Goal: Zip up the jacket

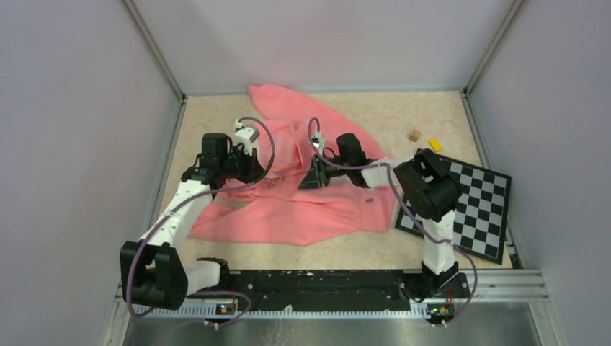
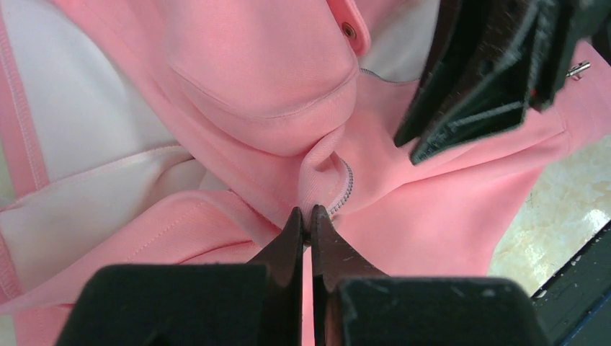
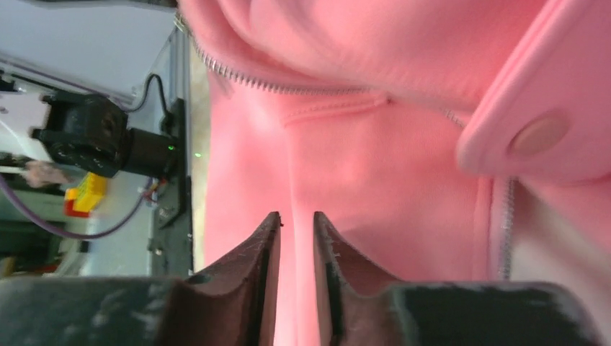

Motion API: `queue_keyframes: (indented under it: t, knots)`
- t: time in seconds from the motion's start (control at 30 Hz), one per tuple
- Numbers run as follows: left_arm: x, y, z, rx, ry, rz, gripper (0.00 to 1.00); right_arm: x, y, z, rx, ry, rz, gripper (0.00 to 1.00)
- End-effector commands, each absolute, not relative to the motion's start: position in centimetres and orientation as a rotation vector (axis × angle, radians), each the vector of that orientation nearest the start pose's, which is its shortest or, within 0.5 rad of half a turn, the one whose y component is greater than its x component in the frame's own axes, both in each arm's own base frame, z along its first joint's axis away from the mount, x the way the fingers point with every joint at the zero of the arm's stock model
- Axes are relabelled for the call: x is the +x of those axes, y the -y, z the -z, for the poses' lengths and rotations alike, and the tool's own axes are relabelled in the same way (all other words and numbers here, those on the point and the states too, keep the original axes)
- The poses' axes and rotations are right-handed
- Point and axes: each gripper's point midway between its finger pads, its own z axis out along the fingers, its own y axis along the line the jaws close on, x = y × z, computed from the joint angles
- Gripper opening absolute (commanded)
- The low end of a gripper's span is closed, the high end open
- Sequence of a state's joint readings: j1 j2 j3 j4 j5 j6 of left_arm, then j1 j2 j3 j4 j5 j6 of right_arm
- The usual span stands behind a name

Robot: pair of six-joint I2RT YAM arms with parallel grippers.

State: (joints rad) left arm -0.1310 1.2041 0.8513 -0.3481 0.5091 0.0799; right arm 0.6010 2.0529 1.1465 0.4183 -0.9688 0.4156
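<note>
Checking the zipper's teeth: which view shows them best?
Right wrist: a long run of zipper teeth crosses the jacket. Left wrist shows a short curve by the left gripper pinching the jacket; the top view shows none clearly.

The left arm [image 1: 175, 210], at seven o'clock, has white links, black joints and a purple cable [image 1: 271, 148]. The left gripper [image 2: 305, 216] is black, wedge-fingered

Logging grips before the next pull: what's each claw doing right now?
Left claw: closed, pinching a jacket fold by the zipper.
Right claw: slightly open, holding nothing.
</note>
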Motion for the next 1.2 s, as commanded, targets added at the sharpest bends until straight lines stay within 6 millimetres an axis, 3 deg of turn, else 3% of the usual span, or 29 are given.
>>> queue_keyframes:
  t: [0.0,0.13,0.27,0.47,0.57,0.73,0.77,0.97,1.1,1.17]
  knots:
    - [32.0,12.8,-16.8,0.423,-2.185,0.658,0.0,28.8,-40.5,-15.2,-0.837,-1.695,-1.446,0.35]
    - [32.4,13.3,-17.3,0.338,-2.273,0.735,0.0,30.1,-42.2,-16.7,-0.664,-1.657,-1.231,0.51]
    - [32.5,13.2,-17.4,0.304,-2.324,0.75,0.0,29.8,-44.0,-18.4,-0.528,-1.611,-1.332,0.48]
    - [32.7,12.4,-17.8,0.228,-2.369,0.721,0.0,28.9,-45.5,-18.9,-0.38,-1.604,-1.39,0.57]
    - [32.7,12.4,-17.9,0.215,-2.386,0.73,0.0,29.5,-46.3,-17.8,-0.293,-1.671,-1.358,0.52]
    - [32.5,12.4,-17.6,0.181,-2.412,0.734,0.0,30.5,-47.3,-16.3,-0.25,-1.754,-1.248,0.29]
    - [32.5,12.3,-17.6,0.17,-2.417,0.732,0.0,30.2,-47.3,-16.2,-0.253,-1.754,-1.223,0.28]
    - [32.4,12.4,-17.4,0.147,-2.428,0.744,0.0,29.2,-47.6,-15.6,-0.278,-1.767,-1.011,0.39]
    - [32.4,12.4,-17.4,0.138,-2.431,0.746,0.0,29.1,-47.7,-14.7,-0.233,-1.812,-0.893,0.39]
    - [32.4,12.4,-17.6,0.142,-2.427,0.748,0.0,29.2,-47.4,-14.3,-0.2,-1.831,-0.806,0.44]
